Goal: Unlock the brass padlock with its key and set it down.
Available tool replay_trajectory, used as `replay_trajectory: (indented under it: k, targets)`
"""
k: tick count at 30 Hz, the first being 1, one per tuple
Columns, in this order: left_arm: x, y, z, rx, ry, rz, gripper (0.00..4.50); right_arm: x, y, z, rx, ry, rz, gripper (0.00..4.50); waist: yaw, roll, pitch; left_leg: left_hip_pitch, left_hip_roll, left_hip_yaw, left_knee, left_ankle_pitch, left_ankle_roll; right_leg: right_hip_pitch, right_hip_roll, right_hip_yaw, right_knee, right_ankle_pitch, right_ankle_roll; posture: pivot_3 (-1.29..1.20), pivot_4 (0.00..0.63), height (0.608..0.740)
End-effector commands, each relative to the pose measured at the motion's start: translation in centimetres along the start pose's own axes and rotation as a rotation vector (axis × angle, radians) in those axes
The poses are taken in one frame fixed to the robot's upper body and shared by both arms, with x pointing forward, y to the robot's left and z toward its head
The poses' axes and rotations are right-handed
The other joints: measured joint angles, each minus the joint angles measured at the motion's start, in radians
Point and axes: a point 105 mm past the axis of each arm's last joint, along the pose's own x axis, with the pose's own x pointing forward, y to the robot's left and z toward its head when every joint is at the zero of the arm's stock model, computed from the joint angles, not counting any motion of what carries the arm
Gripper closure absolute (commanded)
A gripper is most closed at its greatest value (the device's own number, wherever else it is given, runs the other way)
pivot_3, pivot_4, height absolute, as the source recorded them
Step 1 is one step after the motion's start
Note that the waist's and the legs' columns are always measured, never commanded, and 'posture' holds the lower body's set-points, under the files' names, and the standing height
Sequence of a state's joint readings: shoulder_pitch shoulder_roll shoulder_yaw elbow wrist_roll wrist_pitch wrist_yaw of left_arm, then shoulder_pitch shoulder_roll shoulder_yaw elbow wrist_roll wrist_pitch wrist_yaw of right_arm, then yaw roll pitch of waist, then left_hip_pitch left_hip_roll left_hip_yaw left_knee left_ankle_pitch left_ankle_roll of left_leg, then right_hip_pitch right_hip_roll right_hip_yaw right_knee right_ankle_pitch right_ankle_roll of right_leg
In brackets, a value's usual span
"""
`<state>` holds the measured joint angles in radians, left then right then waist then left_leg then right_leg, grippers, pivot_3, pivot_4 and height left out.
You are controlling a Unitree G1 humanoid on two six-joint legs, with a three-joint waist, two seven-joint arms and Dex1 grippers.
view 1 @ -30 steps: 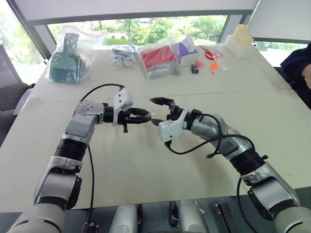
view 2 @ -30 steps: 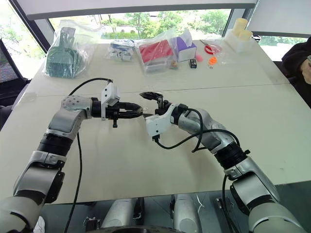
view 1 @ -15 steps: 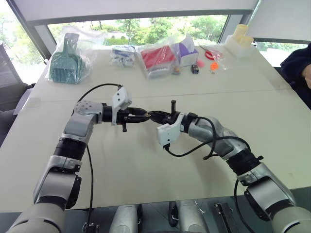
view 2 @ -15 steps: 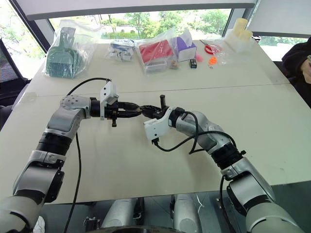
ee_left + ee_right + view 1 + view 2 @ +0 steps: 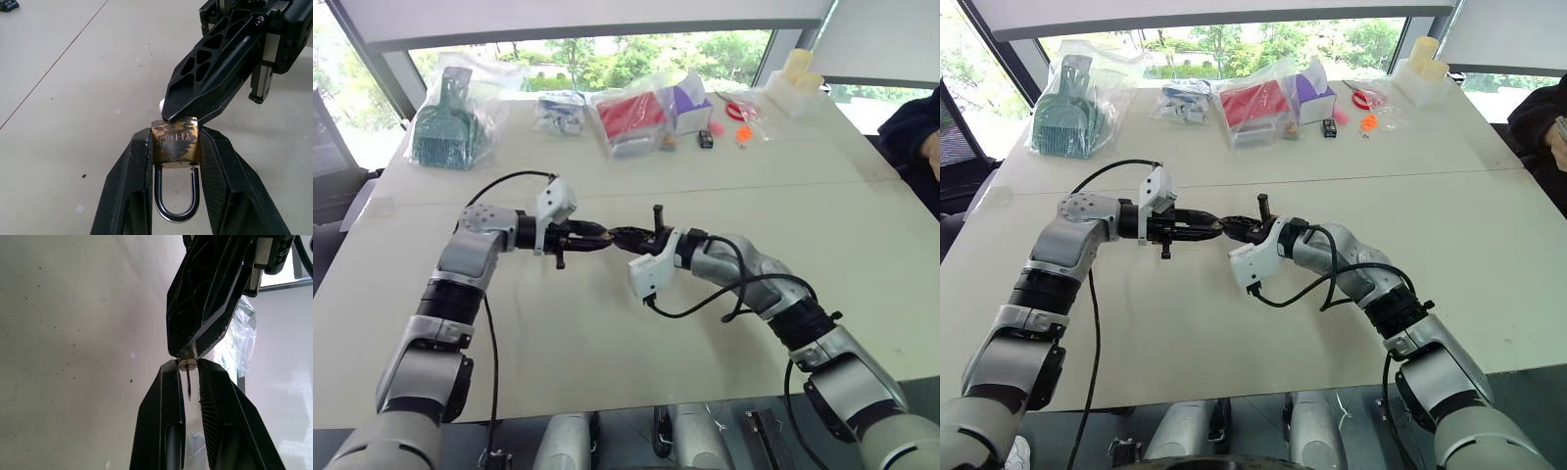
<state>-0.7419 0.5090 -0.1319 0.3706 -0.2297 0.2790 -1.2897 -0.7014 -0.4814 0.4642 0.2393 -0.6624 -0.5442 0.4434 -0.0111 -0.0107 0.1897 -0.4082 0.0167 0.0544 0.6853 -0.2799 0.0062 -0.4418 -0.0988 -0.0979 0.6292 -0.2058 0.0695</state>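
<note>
Both of my arms reach in over the pale table (image 5: 607, 333) and meet tip to tip above its middle, well off the surface. My left arm bends at the elbow and its forearm runs across toward the right, the left gripper (image 5: 597, 236) pointing sideways and slightly down. My right arm stretches out from the lower right, its forearm angled up and to the left, so the right gripper (image 5: 625, 235) faces the left one almost head-on.

My left fingers (image 5: 137, 166) are clamped on the brass padlock (image 5: 175, 146), one pad on each narrow edge of its body, with the silvery shackle (image 5: 175, 198) closed and hanging back between the fingers toward my wrist. The keyhole end of the lock faces the right gripper.

My right fingers (image 5: 168, 396) stand slightly open around the key (image 5: 188, 382), a thin silvery sliver seen edge-on between the pads, its tip at the padlock's end face. I cannot tell how far the key sits in the lock.

Bagged items (image 5: 631, 113) lie along the table's far edge, well apart from my hands.
</note>
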Motion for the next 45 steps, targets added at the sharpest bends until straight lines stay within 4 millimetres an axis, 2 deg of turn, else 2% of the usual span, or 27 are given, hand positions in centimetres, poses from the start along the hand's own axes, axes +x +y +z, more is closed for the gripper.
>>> replay_trajectory:
  k: [1, 2, 9, 17, 20, 22, 32, 34, 40, 41, 45]
  targets:
    - [0.8, -0.6, 1.7, 0.061, -0.04, -0.05, 3.74, 1.0, -2.6, 2.6, -0.064, -0.119, -0.084, 3.26, 0.0, 0.0, 0.0, 0.0, 0.0, 0.0, 0.0, 0.0, 0.0, 0.0, 0.0, 0.0, 0.0, 0.0, 0.0, 0.0, 0.15, 0.74]
    - [0.7, -0.6, 1.7, 0.063, -0.037, -0.053, 3.74, 1.0, -2.6, 2.5, -0.071, -0.12, -0.078, 2.77, 0.0, 0.0, 0.0, 0.0, 0.0, 0.0, 0.0, 0.0, 0.0, 0.0, 0.0, 0.0, 0.0, 0.0, 0.0, 0.0, 0.15, 0.74]
    - [-0.2, -0.7, 1.6, 0.081, -0.022, -0.097, 3.74, 0.5, -2.7, 3.0, -0.145, -0.193, -0.075, 2.77, 0.0, 0.0, 0.0, 0.0, 0.0, 0.0, 0.0, 0.0, 0.0, 0.0, 0.0, 0.0, 0.0, 0.0, 0.0, 0.0, 0.15, 0.74]
    - [-0.4, -0.4, 1.9, 0.082, -0.027, -0.1, 3.74, 0.2, -2.3, 3.3, -0.193, -0.245, -0.055, 2.77, -0.001, 0.0, 0.0, 0.0, 0.0, 0.0, 0.0, 0.0, 0.0, 0.0, 0.0, 0.0, 0.0, 0.0, 0.0, 0.0, 0.15, 0.74]
    - [-0.4, -0.4, 2.0, 0.082, -0.032, -0.104, 3.74, 0.3, -2.1, 3.4, -0.203, -0.256, -0.042, 3.6, 0.0, 0.0, 0.0, 0.0, 0.0, 0.0, 0.0, 0.0, 0.0, 0.0, 0.0, 0.0, 0.0, 0.0, 0.0, 0.0, 0.15, 0.74]
    - [-0.3, -0.5, 2.0, 0.082, -0.033, -0.108, 3.74, 0.3, -2.0, 3.3, -0.215, -0.261, -0.036, 4.42, -0.001, 0.0, 0.0, 0.0, 0.0, 0.0, 0.0, 0.0, 0.0, 0.0, 0.0, 0.0, 0.0, 0.0, 0.0, 0.0, 0.15, 0.74]
    - [-0.5, -0.5, 1.8, 0.062, -0.024, -0.103, 3.74, 0.2, -2.1, 2.7, -0.236, -0.261, -0.032, 4.42, -0.001, 0.0, 0.0, 0.0, 0.0, 0.0, 0.0, 0.0, 0.0, 0.0, 0.0, 0.0, 0.0, 0.0, 0.0, 0.0, 0.15, 0.74]
    - [-0.6, -0.6, 1.8, 0.045, -0.029, -0.105, 2.7, 0.2, -2.2, 2.6, -0.232, -0.256, -0.036, 4.5, -0.001, 0.0, 0.0, 0.0, 0.0, 0.0, 0.0, 0.0, 0.0, 0.0, 0.0, 0.0, 0.0, 0.0, 0.0, 0.0, 0.15, 0.74]
    - [-1.4, -0.9, 2.3, 0.027, -0.055, -0.092, 0.27, 0.1, -2.1, 2.3, -0.216, -0.238, -0.033, 4.5, -0.001, 0.0, 0.0, 0.0, 0.0, 0.0, 0.0, 0.0, 0.0, 0.0, 0.0, 0.001, 0.0, 0.0, 0.0, 0.0, 0.15, 0.74]
    - [-1.7, -0.9, 2.5, 0.024, -0.061, -0.085, 0.04, 0.1, -2.0, 2.2, -0.212, -0.235, -0.031, 4.5, -0.001, 0.0, 0.0, 0.0, 0.0, 0.0, 0.0, 0.0, 0.0, 0.0, 0.0, 0.001, 0.0, 0.0, 0.0, 0.0, 0.15, 0.74]
    - [-2.9, -0.8, 3.3, 0.027, -0.094, -0.041, 0.04, -0.1, -1.7, 2.0, -0.199, -0.223, -0.026, 4.5, -0.003, 0.0, 0.0, 0.0, 0.0, 0.0, 0.0, 0.0, 0.0, 0.0, 0.0, 0.001, 0.0, 0.0, 0.0, 0.0, 0.15, 0.74]
